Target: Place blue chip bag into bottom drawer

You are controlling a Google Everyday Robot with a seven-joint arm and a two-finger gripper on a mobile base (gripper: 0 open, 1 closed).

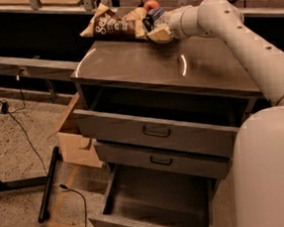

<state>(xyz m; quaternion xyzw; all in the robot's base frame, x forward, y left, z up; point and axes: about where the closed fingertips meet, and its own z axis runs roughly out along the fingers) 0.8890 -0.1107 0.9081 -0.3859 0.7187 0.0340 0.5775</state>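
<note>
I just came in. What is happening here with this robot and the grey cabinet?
The robot's arm reaches across the cabinet top to its back edge. There the gripper is at the blue chip bag, which lies beside a larger brown chip bag. The blue bag has not yet left the top. Below, the bottom drawer is pulled out, ready to receive it.

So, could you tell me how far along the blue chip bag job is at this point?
Done: the bottom drawer is pulled open. In hand: the gripper is at the blue chip bag at the back of the cabinet top, beside the brown chip bag; a grasp is not evident. Left: lifting it and lowering it into the drawer.
</note>
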